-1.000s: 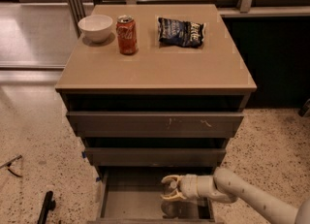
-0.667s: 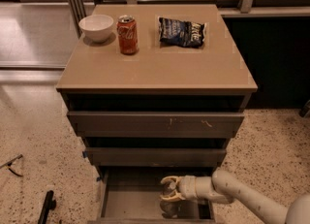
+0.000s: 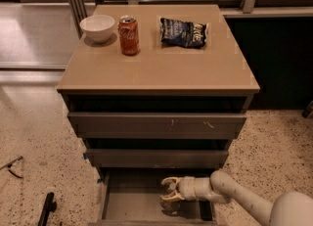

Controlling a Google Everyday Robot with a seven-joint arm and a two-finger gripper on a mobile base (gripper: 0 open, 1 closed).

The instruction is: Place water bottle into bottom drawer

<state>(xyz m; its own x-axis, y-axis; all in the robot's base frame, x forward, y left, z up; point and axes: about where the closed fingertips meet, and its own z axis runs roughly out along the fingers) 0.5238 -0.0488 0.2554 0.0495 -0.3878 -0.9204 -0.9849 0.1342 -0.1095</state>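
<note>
- While the gripper hangs in the bottom drawer, below the front edge of the counter, I cannot tell its grip.
- Just beneath it stands the water bottle.

Hand over bottom drawer: cream-white; arm smooth white tube (bulbous joints).

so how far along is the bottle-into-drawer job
Done: the bottom drawer is pulled open. In hand: the gripper is inside the drawer, with the water bottle right under it, low in the box. Left: I cannot tell whether the bottle is released; after that the gripper needs to pull out.
</note>
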